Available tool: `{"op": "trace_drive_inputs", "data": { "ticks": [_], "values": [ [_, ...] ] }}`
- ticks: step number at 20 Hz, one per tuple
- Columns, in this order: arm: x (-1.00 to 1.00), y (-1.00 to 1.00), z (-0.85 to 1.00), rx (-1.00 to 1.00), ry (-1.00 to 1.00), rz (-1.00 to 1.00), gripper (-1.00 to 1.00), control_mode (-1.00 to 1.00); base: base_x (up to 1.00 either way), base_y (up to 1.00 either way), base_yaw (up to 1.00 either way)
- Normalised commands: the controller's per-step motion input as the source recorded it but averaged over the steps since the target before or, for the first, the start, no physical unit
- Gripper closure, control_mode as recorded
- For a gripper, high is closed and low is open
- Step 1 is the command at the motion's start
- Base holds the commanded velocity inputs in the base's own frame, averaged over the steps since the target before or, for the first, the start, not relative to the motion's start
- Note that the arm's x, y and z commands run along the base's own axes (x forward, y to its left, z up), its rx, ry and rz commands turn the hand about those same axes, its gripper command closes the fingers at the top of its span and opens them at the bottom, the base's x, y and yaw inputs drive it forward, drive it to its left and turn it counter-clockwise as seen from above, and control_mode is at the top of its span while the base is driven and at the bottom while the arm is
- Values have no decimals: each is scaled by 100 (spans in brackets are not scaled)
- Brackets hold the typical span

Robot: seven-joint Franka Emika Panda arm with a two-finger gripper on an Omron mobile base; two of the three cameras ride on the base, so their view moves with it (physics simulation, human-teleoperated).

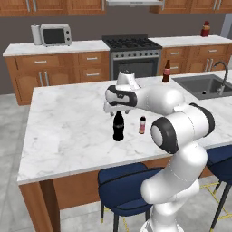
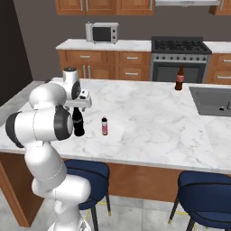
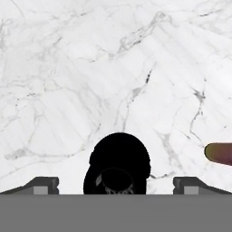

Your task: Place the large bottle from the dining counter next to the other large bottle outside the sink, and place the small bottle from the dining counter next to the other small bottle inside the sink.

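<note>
The white Franka arm with dark joints (image 1: pixel 181 127) rises from its base, bends at a high elbow and reaches toward ten o'clock in the left base view. Its wrist turns the two-finger gripper (image 1: pixel 117 110) straight down. In the hand view the small dark fingers (image 3: pixel 43 185) stand spread wide apart, at seven and five o'clock, gripping nothing.

Black large bottle (image 1: pixel 118 127) upright on table (image 1: pixel 68 127), under my tool; small pink bottle (image 1: pixel 142 125) upright beside; red-brown bottle (image 1: pixel 166 71) near sink (image 1: pixel 201 86).
</note>
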Motion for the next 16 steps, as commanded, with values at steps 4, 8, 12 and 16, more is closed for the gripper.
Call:
{"op": "trace_drive_inputs", "data": {
  "ticks": [4,8,12,16],
  "values": [
    [0,0,-19,0,0,0,-100,-100,0,0,0],
    [8,0,-4,0,0,0,-100,-100,0,0,0],
    [19,0,-23,0,0,0,-100,-100,0,0,0],
    [0,0,-15,0,0,0,-100,-100,0,0,0]
  ]
}}
